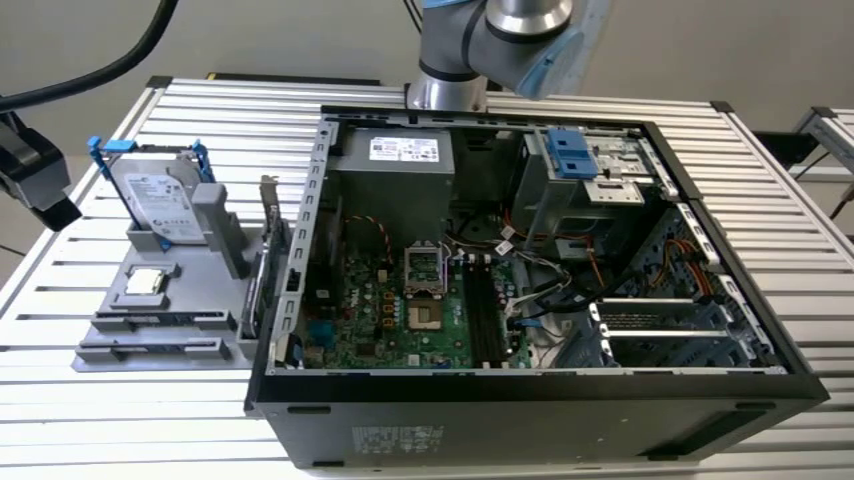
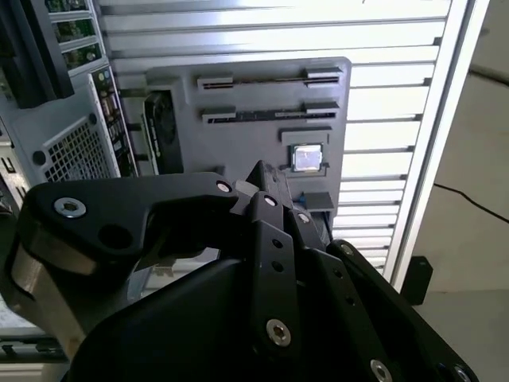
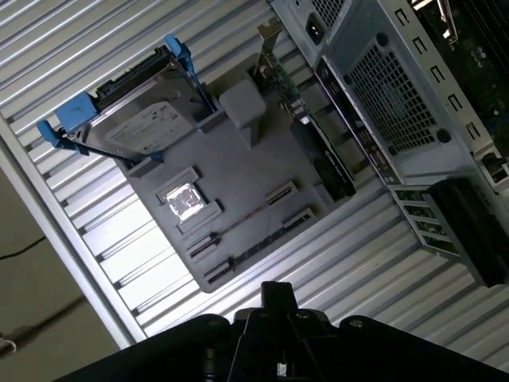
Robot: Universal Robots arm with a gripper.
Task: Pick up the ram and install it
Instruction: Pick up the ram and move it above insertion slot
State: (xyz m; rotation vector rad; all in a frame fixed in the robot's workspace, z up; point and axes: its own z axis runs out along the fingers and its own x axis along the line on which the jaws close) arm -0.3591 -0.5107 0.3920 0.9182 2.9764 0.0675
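Observation:
The ram is hidden or out of view. My gripper (image 2: pixel 243 189) hangs above a grey parts holder (image 2: pixel 262 151) and looks shut, with nothing seen between its fingers. Its black tip (image 3: pixel 274 296) also rises into the first wrist view over the holder (image 3: pixel 238 167). The holder (image 1: pixel 174 300) lies on the table to the exterior view's left of the open computer case (image 1: pixel 534 392). Two long slots cross the holder. A thin dark line (image 2: pixel 266 114) runs along the slot nearer the chip, and I cannot tell what it is. The motherboard's black memory slots (image 1: pixel 483 315) lie inside the case.
A silver hard drive with blue rails (image 1: pixel 167 200) stands at the holder's back, and a small square silver chip (image 1: pixel 144 282) lies mid-holder. An expansion card (image 1: pixel 274 270) stands between holder and case. My black gripper hangs at the exterior view's left edge.

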